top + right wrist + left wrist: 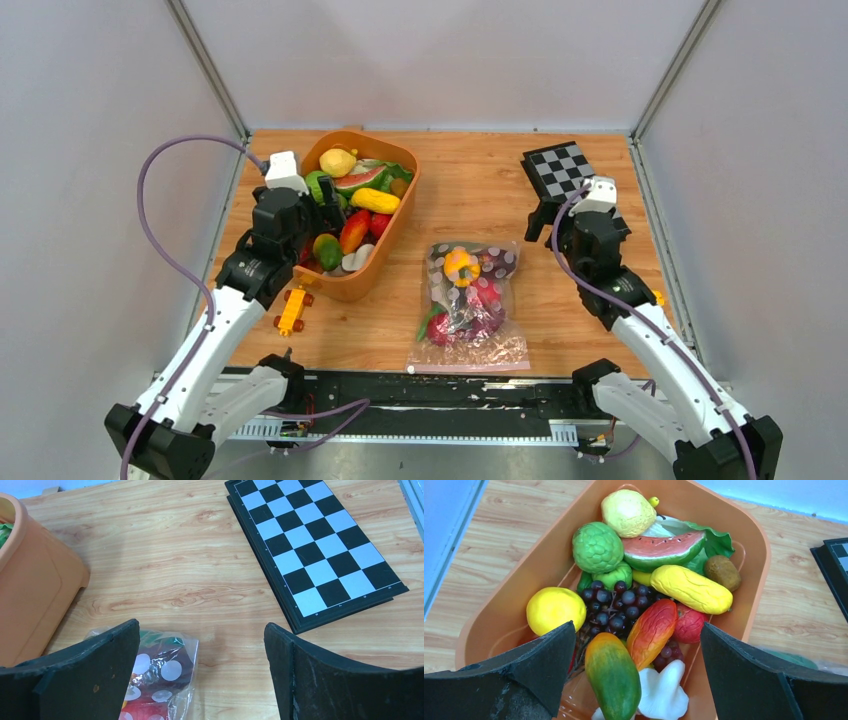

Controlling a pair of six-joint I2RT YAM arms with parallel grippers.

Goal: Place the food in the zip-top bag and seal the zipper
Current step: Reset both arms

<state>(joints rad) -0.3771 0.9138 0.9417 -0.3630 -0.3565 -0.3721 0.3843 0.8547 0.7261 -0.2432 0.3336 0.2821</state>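
A clear crinkly plastic zip-top bag (468, 312) lies flat on the light wooden table (480, 195) at the lower centre of the overhead view, well apart from both grippers' fingers. Inside it sit a yellow toy pepper (461, 266) near the top, a dark piece (497, 262), and red and purple pieces lower down. A pale press strip (466, 367) runs along the bag's bottom edge; I cannot tell whether it is pressed shut. To the upper left stands an orange oval plastic tub (396, 232), filled with more glossy toy food: a red watermelon slice (664, 549), a yellow corn cob (691, 588), a dark grape cluster (616, 602), a round lemon (555, 610) and a green-orange mango (613, 677). The left gripper (638, 629) hangs over the tub, its jaws spread wide around nothing. The right gripper (201, 625) is also spread and empty, above bare table between the bag's upper corner and a black-and-white chessboard (315, 550) at upper right. A small yellow toy car (292, 310) rests just below the tub.
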